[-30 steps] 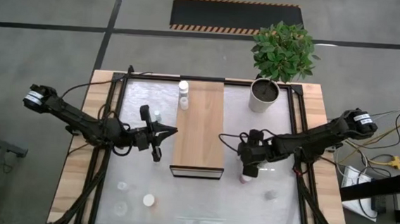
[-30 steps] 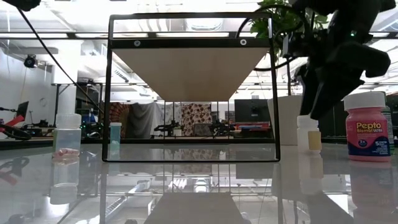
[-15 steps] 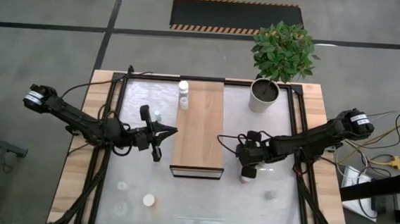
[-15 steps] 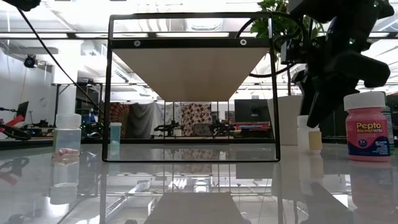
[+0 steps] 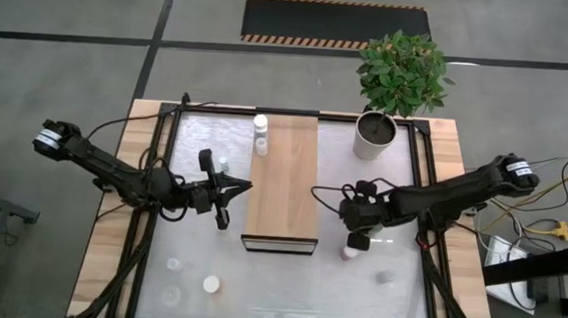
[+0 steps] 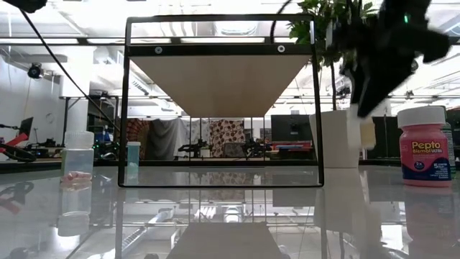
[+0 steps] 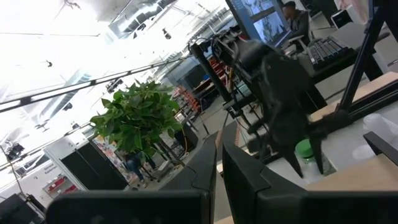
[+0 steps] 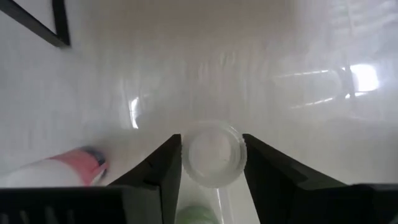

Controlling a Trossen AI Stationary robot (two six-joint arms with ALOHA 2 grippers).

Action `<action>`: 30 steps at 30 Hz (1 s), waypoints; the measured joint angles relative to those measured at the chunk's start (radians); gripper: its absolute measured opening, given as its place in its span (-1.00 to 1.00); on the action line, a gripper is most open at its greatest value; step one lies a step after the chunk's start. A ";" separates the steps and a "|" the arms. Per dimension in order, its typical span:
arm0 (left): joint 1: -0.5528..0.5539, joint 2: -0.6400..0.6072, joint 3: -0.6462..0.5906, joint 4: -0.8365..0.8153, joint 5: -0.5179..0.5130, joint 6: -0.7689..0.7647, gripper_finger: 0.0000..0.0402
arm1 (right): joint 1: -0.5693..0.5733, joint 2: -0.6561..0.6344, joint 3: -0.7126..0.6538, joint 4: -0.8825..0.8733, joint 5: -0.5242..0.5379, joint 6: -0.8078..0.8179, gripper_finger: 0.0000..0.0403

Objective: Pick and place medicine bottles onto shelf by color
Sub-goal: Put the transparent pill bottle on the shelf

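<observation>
One bottle gripped, lifted off the bench
Right claw [image 8: 211, 180] clamps a white-capped bottle [image 8: 212, 155] right of frame centre, beside the shelf [image 5: 284, 179]; left claw [image 5: 234, 188] sits left of the shelf, fingers closed, empty

Look past the work and you have a leafy green plant [image 5: 404, 71] in a white round pot [image 5: 375, 135] standing at the far right corner of the glossy white table top [image 5: 286, 279]. The table is edged by light wooden side boards [image 5: 103, 237] and a black metal frame [image 5: 171, 121]. On the grey concrete floor [image 5: 73, 24] beyond it lies a black mat with striped orange edges [image 5: 337, 22]. From table height you see a workshop with patterned cloths [image 6: 226, 137] hanging in the background.
</observation>
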 joint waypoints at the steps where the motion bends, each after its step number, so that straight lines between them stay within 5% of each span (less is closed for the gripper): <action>1: 0.000 0.000 0.000 0.000 0.000 0.000 -0.95 | 0.000 -0.005 0.031 -0.039 0.001 0.000 -0.29; 10: 0.000 0.000 -0.001 -0.001 0.000 -0.003 -0.95 | 0.000 0.004 0.348 -0.311 0.042 -0.006 -0.33; 30: 0.000 0.000 -0.006 -0.002 0.000 -0.005 -0.95 | -0.042 0.171 0.734 -0.409 0.023 -0.201 -0.33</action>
